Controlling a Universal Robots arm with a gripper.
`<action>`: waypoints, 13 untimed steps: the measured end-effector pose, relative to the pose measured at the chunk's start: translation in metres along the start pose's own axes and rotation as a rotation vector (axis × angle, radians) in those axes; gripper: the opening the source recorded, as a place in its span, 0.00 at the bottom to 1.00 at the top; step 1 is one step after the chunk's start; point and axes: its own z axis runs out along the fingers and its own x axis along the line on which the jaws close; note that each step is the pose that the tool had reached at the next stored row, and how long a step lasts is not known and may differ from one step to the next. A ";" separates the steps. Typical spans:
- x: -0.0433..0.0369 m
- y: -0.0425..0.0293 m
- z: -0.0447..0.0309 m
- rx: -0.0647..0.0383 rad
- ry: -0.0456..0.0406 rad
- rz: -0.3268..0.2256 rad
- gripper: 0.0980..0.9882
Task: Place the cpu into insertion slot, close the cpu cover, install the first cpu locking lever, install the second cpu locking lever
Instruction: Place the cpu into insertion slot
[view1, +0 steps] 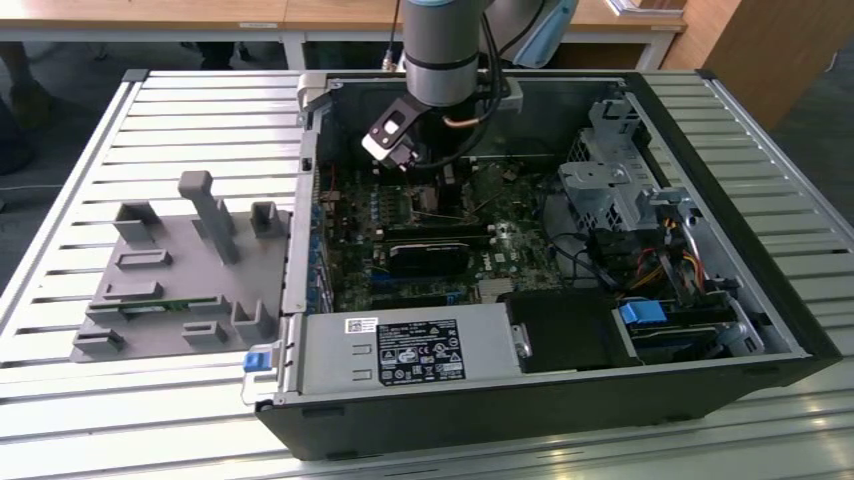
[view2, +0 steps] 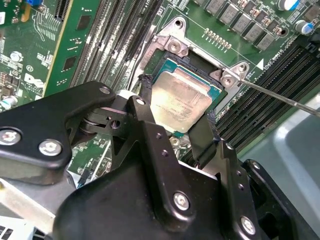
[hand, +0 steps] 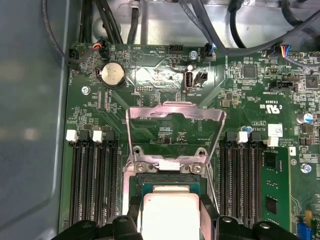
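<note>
The cpu (view2: 182, 102), a pale silver-beige square, lies between the two black fingers (view2: 145, 92) of my gripper (view2: 177, 100), which is shut on it. It sits level at the insertion slot (view2: 167, 62), a dark socket with a silvery rim; I cannot tell whether it is fully seated. In the first wrist view the cpu (hand: 170, 215) shows between the fingertips, and the cpu cover (hand: 172, 112) stands swung up and open beyond the socket (hand: 170, 177). A thin wire locking lever (view2: 280, 97) sticks out free beside the socket. The exterior view has the gripper (view1: 451, 185) low over the motherboard.
The open computer case (view1: 747, 330) lies on a slatted table, with a black graphics card (view1: 434, 255), a power supply (view1: 414, 350) and cables inside. Memory slots (hand: 92, 175) flank the socket. A grey fixture (view1: 174, 270) sits on the exterior view's left.
</note>
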 end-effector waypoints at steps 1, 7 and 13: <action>0.0002 0.0000 0.0005 0.000 -0.0001 0.000 0.50; 0.0017 0.0002 0.0026 0.000 0.0002 0.000 0.50; 0.0019 0.0005 0.0052 0.000 0.0000 0.000 0.50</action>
